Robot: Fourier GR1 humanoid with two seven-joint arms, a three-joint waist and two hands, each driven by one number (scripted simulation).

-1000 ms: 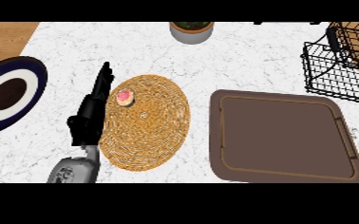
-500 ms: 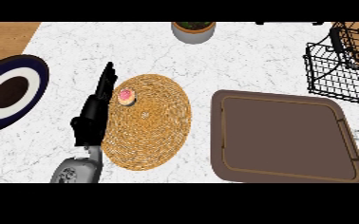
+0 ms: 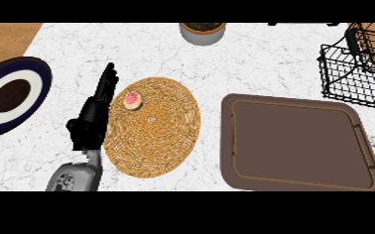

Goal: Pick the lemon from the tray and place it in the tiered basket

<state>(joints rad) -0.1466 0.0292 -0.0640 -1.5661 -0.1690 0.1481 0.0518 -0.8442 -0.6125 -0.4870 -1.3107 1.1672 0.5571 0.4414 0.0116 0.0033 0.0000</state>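
The wire basket (image 3: 350, 64) and the dark blue plate (image 3: 22, 94) are cut off at the edges — the pot (image 3: 202, 31) too.

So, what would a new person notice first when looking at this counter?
Probably the round woven mat in the middle, with a small pink-topped item on its upper left part. Beside the mat's left edge lies the left hand, fingers straight. To the right sits a large brown tray, showing nothing on it, with a black wire basket above it.
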